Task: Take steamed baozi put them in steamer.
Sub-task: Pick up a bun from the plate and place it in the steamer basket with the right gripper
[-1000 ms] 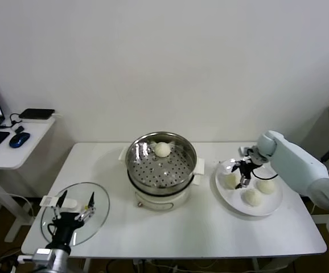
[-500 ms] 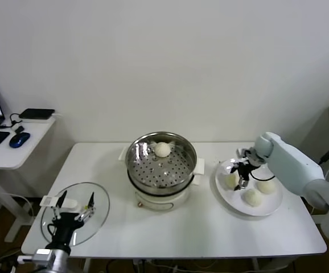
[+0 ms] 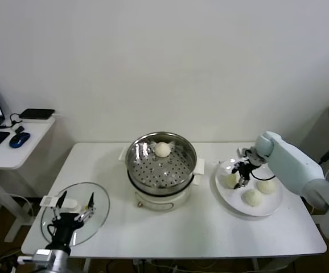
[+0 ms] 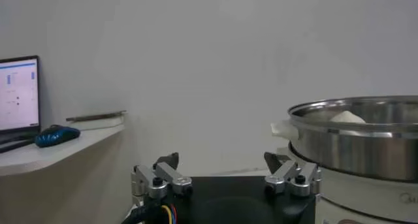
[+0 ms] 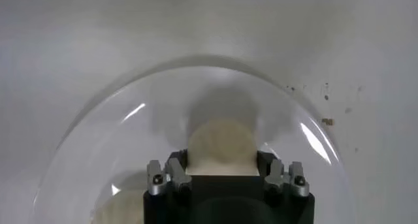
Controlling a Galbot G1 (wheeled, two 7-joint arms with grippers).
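Note:
The steamer [image 3: 160, 165] stands mid-table with one steamed baozi [image 3: 162, 149] at its far side; its steel rim [image 4: 356, 137] and that bun's top [image 4: 347, 117] also show in the left wrist view. Three more baozi lie on a white plate [image 3: 223, 190] to the right. My right gripper [image 3: 242, 175] is down on the plate's left bun [image 3: 230, 181], closing on it. In the right wrist view the fingers are on both sides of this bun [image 5: 221, 145] inside my right gripper [image 5: 221, 171]. My left gripper [image 3: 73, 205] hangs open and idle over the glass lid.
A round glass lid [image 3: 96, 219] lies at the table's front left. The two other plate buns [image 3: 266, 185] [image 3: 252, 197] sit just right of my right gripper. A side desk [image 3: 11, 151] with laptop, mouse [image 4: 57, 135] and phone stands to the left.
My right gripper's fingers have begun to close from wide open around the left bun on the plate. The arm shifted only slightly. The left arm has not moved.

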